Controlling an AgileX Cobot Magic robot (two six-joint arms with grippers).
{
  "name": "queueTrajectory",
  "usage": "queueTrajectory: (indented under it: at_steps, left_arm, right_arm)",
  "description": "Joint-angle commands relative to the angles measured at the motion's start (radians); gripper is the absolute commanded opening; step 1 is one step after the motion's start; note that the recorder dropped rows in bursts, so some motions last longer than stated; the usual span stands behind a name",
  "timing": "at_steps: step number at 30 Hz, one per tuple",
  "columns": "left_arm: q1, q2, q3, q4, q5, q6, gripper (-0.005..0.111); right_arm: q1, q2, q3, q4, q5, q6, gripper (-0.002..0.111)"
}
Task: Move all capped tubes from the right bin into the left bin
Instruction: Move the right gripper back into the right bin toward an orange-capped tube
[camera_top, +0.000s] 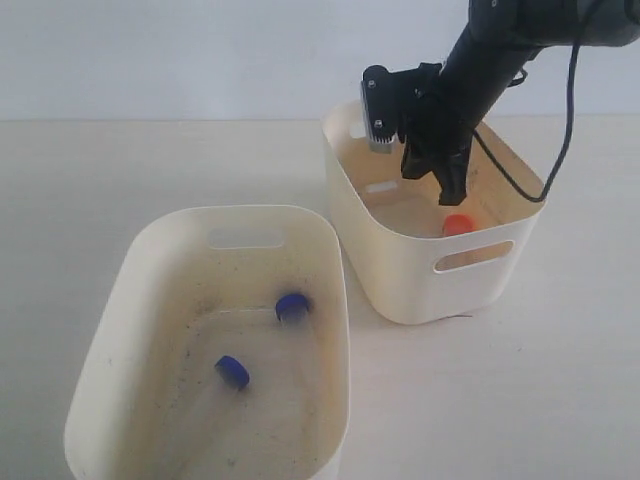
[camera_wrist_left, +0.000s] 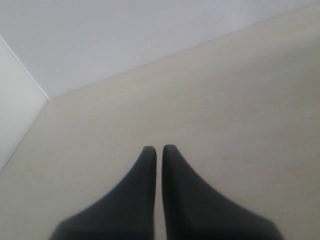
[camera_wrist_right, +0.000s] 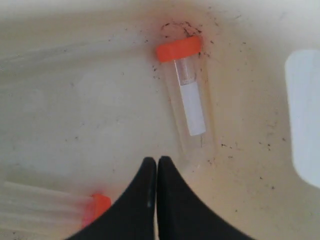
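Note:
The right bin (camera_top: 400, 285) holds two orange-red capped tubes on its floor. One with a white label patch (camera_wrist_right: 188, 102) lies just beyond my right gripper (camera_wrist_right: 157, 160). The other (camera_wrist_right: 75, 210) lies beside the fingers, partly cut off. In the exterior view only one orange cap (camera_top: 457, 224) shows. My right gripper (camera_top: 452, 190) hangs inside that bin, shut and empty, above the tubes. The grime-speckled left bin (camera_top: 150, 245) holds two blue capped tubes (camera_top: 291, 306) (camera_top: 232, 371). My left gripper (camera_wrist_left: 159, 148) is shut on nothing over bare table, out of the exterior view.
The two bins stand close together, corner to corner, on a pale table (camera_top: 560, 380). The right arm and its black cable (camera_top: 565, 150) reach down over the right bin's far rim. A slot handle (camera_wrist_right: 302, 115) opens in the right bin's wall near the labelled tube.

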Motion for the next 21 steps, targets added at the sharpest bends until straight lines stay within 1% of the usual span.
queueTrajectory:
  at_steps: [1,7,12,19,21]
  left_arm:
    - [-0.004,0.0,-0.004,-0.003,-0.003,-0.01,0.004]
    - [-0.004,0.0,-0.004,-0.003,-0.003,-0.01,0.004]
    - [-0.004,0.0,-0.004,-0.003,-0.003,-0.01,0.004]
    - [-0.004,0.0,-0.004,-0.003,-0.003,-0.01,0.004]
    - [-0.004,0.0,-0.004,-0.003,-0.003,-0.01,0.004]
  right_arm:
    - [-0.005,0.027,-0.008,0.001,-0.019,-0.038,0.0]
    - [-0.005,0.059,-0.008,0.004,-0.02,-0.109,0.0]
    - [-0.005,0.075,-0.008,0.038,-0.133,-0.116,0.0]
    - [-0.005,0.117,-0.008,0.062,-0.187,-0.114,0.0]
    - [-0.005,0.121,-0.008,0.071,-0.186,-0.1,0.005]
